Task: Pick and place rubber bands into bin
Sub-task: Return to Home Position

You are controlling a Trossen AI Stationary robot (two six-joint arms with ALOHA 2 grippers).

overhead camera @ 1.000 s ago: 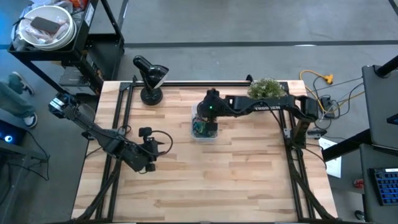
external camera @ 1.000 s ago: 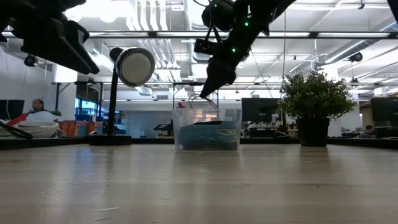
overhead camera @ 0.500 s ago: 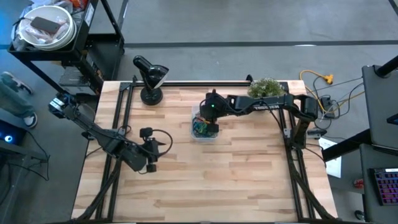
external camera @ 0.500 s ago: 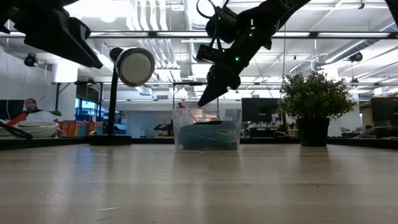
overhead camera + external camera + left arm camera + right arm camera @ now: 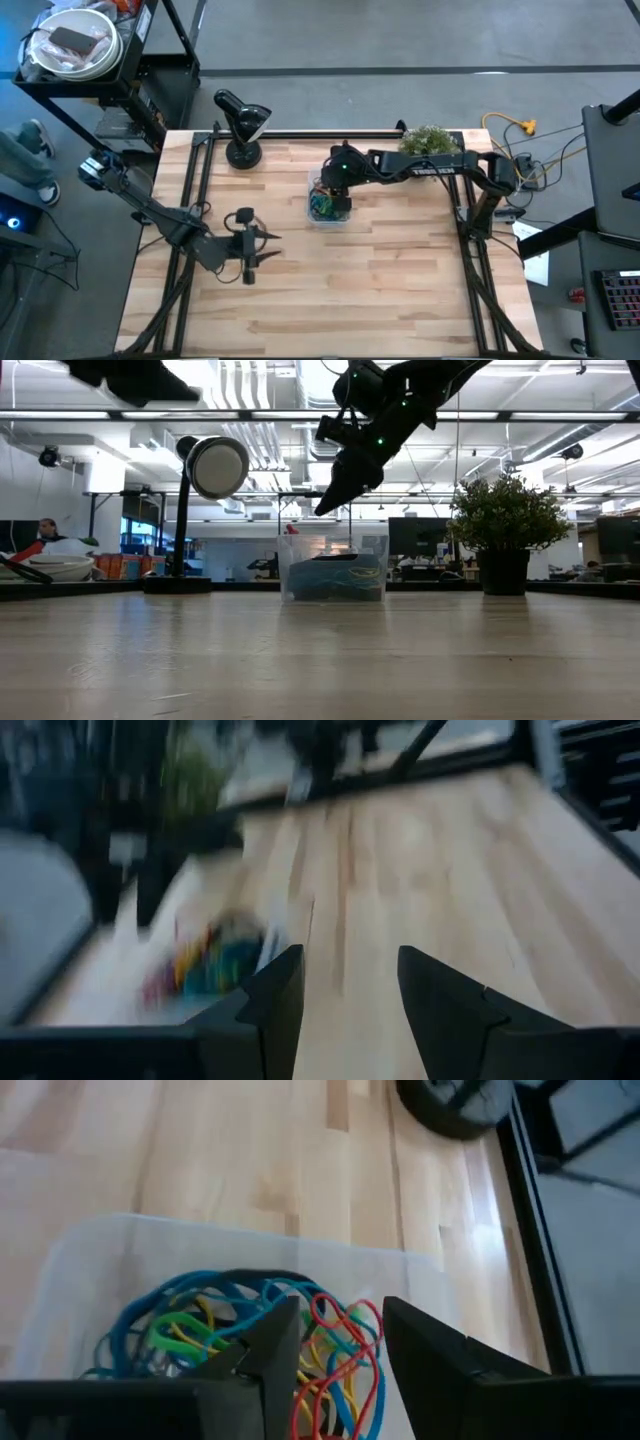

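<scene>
The bin (image 5: 326,209) is sitting on the table (image 5: 390,290) just below the centre of the high view, and the bands (image 5: 250,1342) are lying inside it in a tangle of blue, yellow, green, red and black. No bands are showing loose on the wood around it.

The right end effector (image 5: 339,197) is hanging over the bin's right part. In the low view it is pointing down and to the left, above the bin's (image 5: 334,568) rim and not touching it. In the right wrist view its fingers (image 5: 283,1330) are standing apart, with nothing gripped between them.

The left end effector (image 5: 248,272) is hovering over bare wood at lower left of the bin, well apart from it. Its fingers (image 5: 281,990) are also standing apart and holding nothing. The bin is appearing only as a blur in that view.

A lamp (image 5: 241,123) is standing at the table's upper left edge, and a plant (image 5: 429,141) at its upper right.
</scene>
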